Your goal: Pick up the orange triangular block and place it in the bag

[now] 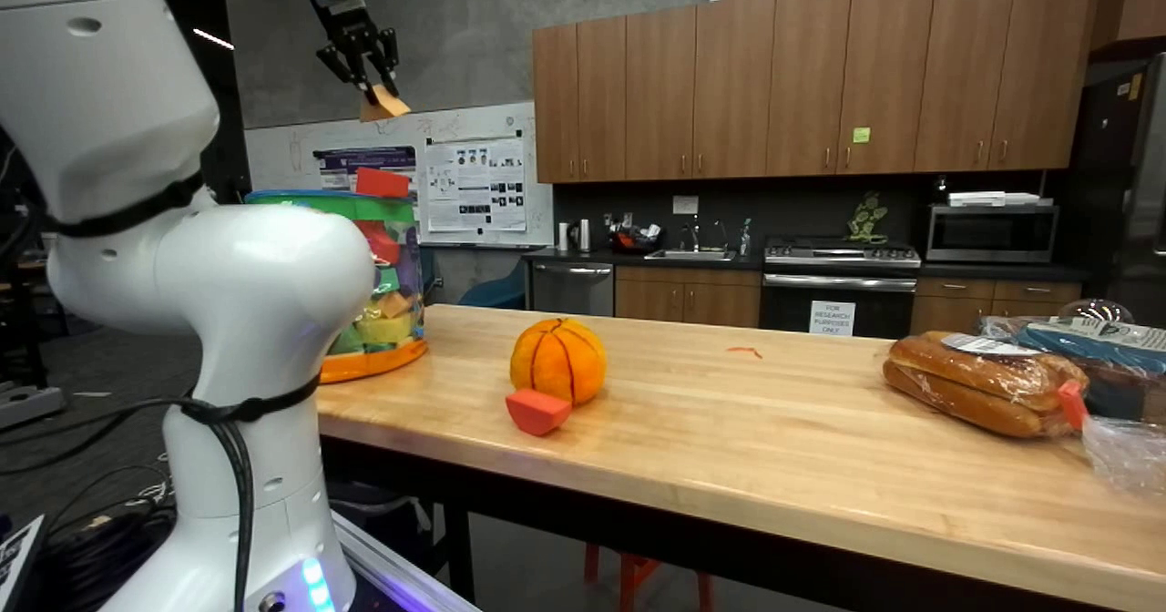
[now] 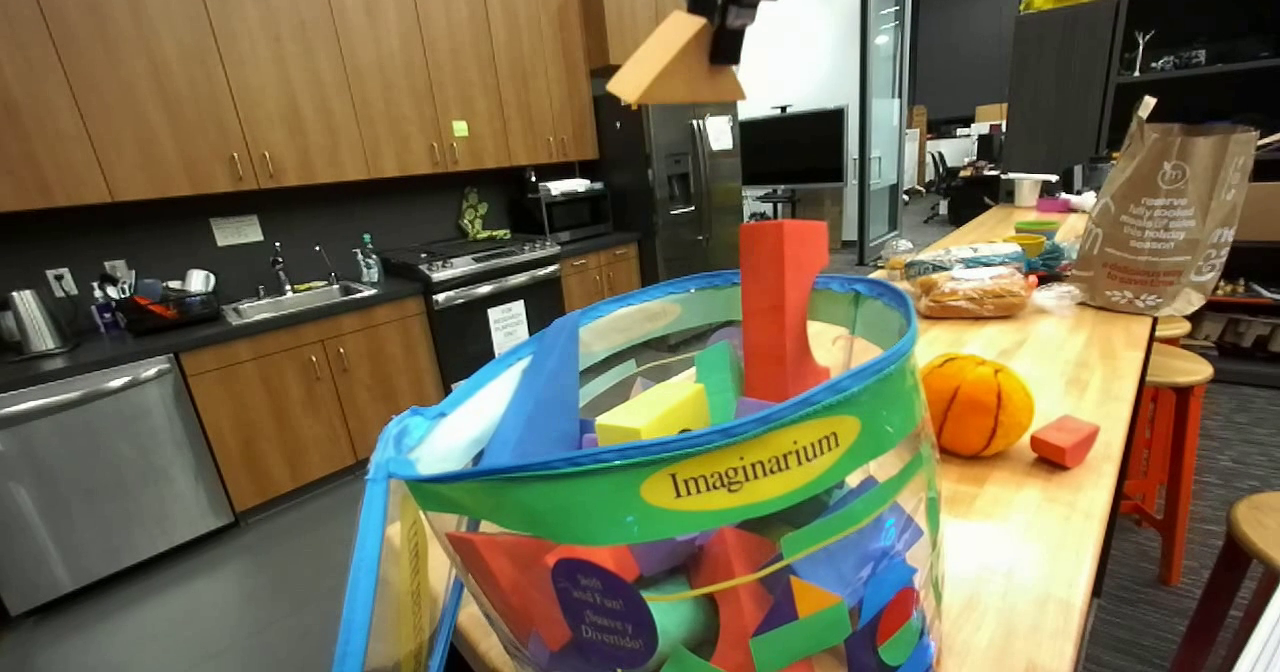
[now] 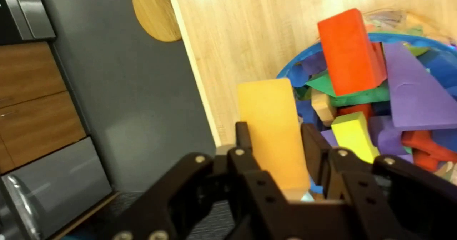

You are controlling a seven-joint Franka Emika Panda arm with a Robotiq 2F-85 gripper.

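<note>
Jaws partly closed, pinching orange block (image 3: 273,131) (snugly, seemingly)

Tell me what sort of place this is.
Probably a kitchen area in a research lab, judging by the sink, the stove and the sign on its front reading FOR RESEARCH PURPOSES ONLY.

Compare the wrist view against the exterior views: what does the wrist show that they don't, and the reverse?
Only the wrist view: a round wooden disc, perhaps a stool seat, partly hidden by the table.

Only the exterior views: the pumpkin-like ball, the small red piece near it and the wrapped bread; a brown paper bag appears in an exterior view.

Shared: the gripper holding the orange triangular block, the bag, the red block jutting from it, and the table.
</note>
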